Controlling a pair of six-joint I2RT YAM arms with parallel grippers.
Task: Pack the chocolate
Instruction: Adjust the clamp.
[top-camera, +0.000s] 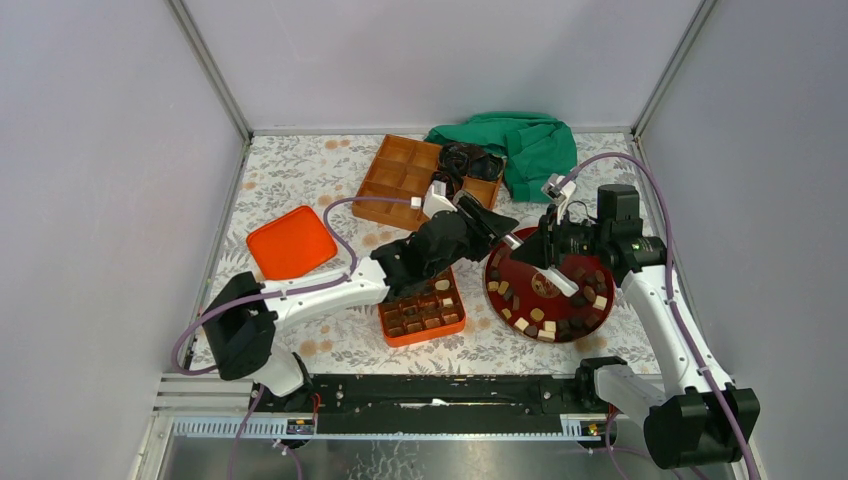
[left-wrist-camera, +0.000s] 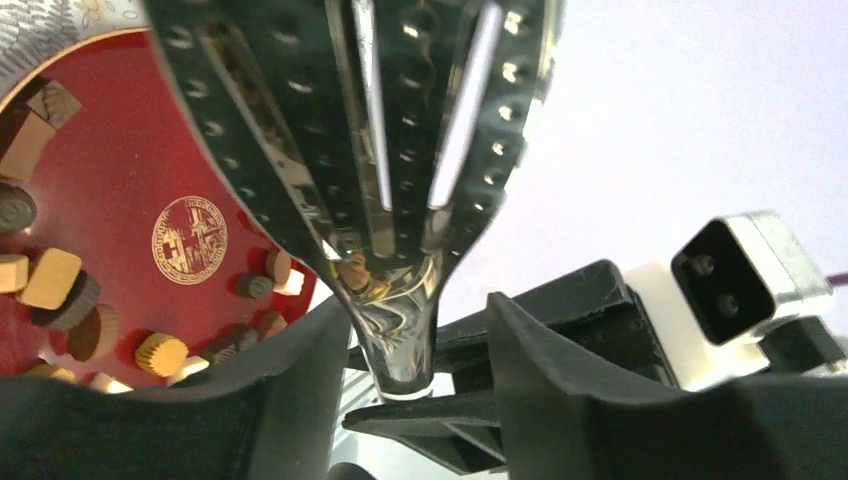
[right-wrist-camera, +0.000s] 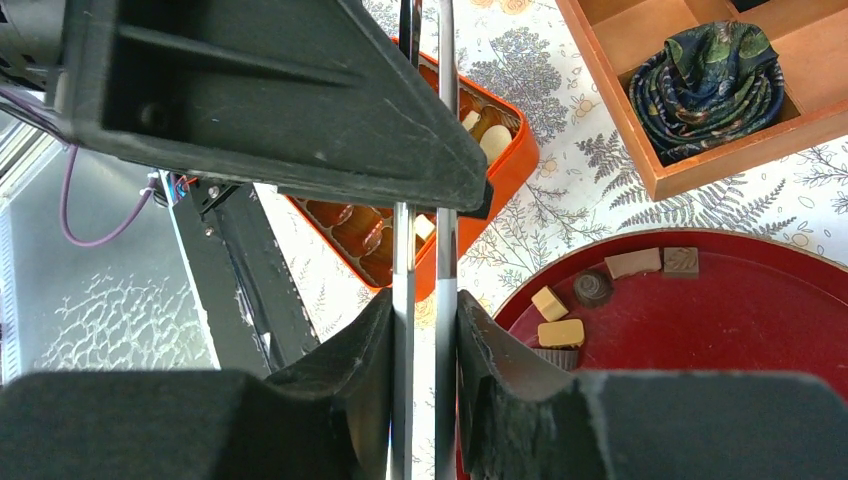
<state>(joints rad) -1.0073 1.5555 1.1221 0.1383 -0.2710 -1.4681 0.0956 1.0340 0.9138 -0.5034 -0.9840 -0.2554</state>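
Pinching the 2 thin arms of the shiny perforated steel tongs (left-wrist-camera: 360, 150), the right hand (right-wrist-camera: 425, 315) is nearly closed, its fingers pressed against both strips. The left hand (left-wrist-camera: 415, 320) stands partly open astride the tongs' narrow neck, with 1 finger apart from the metal. Both hands hover over the far left part of the round dark red plate (top-camera: 520, 272), where most of the small brown, tan and cream chocolate pieces (top-camera: 521, 323) lie along the rim. More pieces sit in the compartments of the orange rectangular plastic tray (top-camera: 420, 340), just left of the plate on the floral table (top-camera: 300, 170). Behind stands a wooden compartment box (top-camera: 400, 175) holding black crinkled bundles (top-camera: 465, 160).
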